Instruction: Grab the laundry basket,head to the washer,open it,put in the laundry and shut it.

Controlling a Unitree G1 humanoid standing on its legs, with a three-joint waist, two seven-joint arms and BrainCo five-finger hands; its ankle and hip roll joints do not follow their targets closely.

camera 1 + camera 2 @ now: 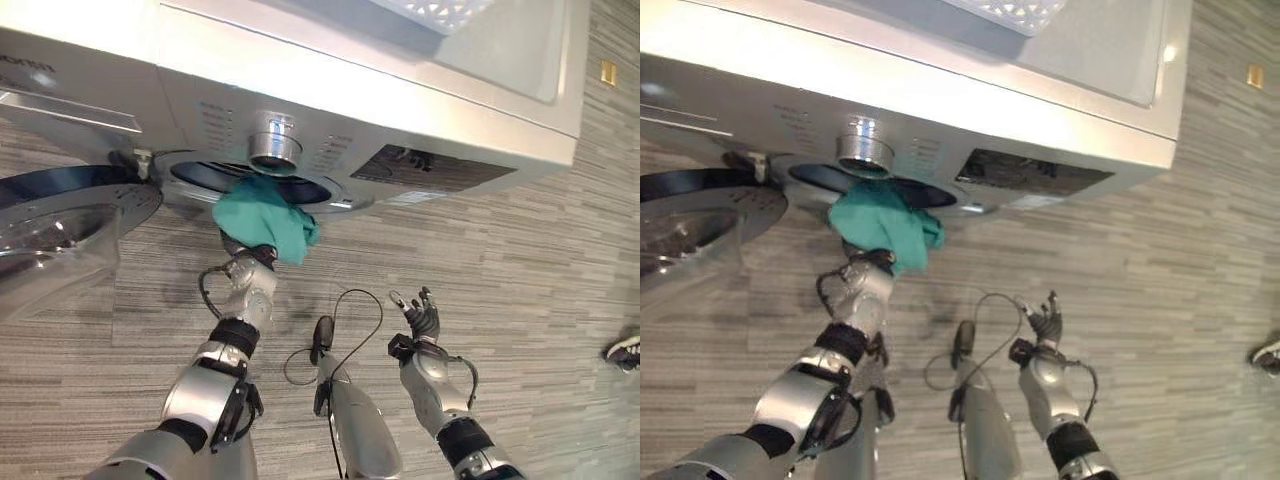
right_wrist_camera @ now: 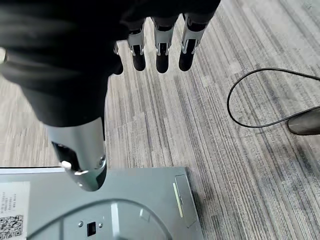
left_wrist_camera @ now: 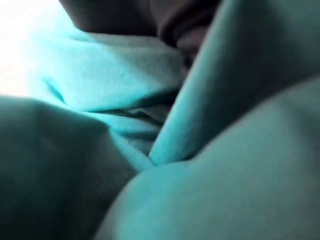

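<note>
One left hand buried under teal cloth at washer opening.

One washer, one open door, one teal cloth, one white basket, one shoe.
</note>
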